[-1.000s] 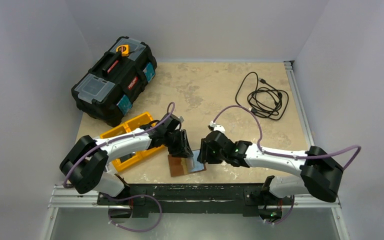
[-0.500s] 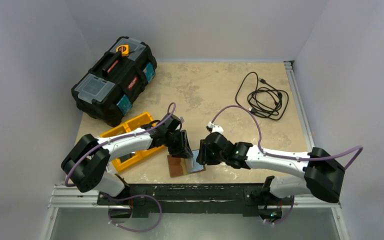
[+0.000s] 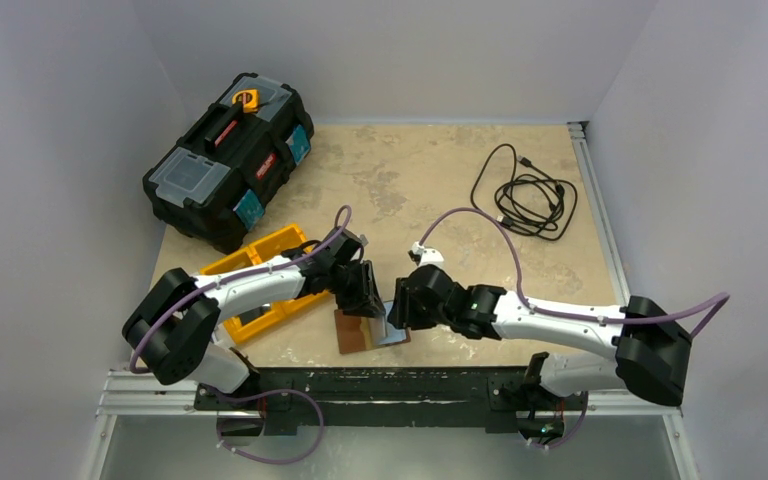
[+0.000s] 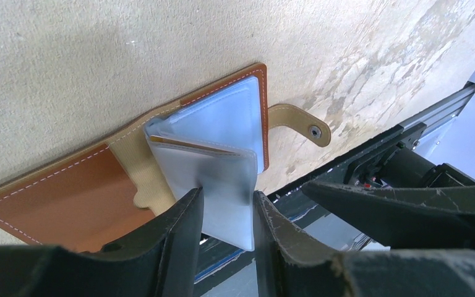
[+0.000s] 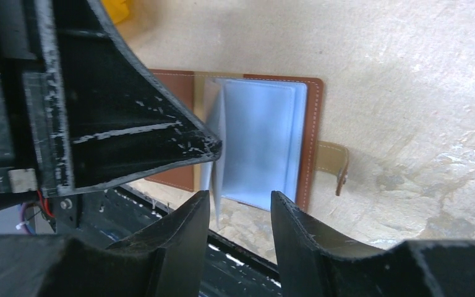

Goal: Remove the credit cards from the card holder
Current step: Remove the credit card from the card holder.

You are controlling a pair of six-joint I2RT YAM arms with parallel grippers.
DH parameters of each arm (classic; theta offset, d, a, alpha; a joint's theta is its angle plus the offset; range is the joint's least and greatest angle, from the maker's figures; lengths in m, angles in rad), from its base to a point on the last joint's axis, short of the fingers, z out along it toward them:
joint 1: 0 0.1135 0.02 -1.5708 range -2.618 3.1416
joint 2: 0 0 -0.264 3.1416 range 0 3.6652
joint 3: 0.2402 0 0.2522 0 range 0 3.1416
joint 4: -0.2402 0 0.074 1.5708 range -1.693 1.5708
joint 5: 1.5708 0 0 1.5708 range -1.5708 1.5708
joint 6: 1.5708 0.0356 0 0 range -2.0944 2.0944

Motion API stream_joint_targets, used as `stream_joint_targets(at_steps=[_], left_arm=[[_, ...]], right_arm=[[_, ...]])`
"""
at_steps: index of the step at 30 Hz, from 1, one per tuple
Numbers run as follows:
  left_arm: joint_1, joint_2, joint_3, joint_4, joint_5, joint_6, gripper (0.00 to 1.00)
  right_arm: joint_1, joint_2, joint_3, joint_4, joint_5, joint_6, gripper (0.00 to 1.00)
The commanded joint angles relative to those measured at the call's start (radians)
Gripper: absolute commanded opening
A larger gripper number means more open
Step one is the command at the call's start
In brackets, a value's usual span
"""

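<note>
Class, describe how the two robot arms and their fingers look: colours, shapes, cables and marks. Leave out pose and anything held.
Both the left arm and right arm have white tubular links between bulky black joint housings, and a purple cable loops along each. The left gripper and right gripper end in black, tapering fingers with pale scuffs and scratches.

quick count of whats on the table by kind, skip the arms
black toolbox: 1
yellow tray: 1
card holder: 1
black cable: 1
total: 4
</note>
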Motion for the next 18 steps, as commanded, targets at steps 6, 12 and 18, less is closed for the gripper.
stream_joint_targets(at_steps=[6, 12, 18], left_arm=[[-0.006, -0.011, 0.032, -0.014, -0.008, 0.022, 0.34], [-0.005, -0.036, 0.032, -0.036, -0.018, 0.029, 0.34], [-0.005, -0.091, 0.072, -0.150, -0.087, 0.077, 0.35]], right_arm=[[0.036, 0.068, 0.064, 0.018, 0.006, -0.021, 0.35], [0.036, 0.093, 0.061, -0.004, 0.031, 0.000, 0.29], [0.036, 0.127, 0.059, -0.011, 0.030, 0.010, 0.24]])
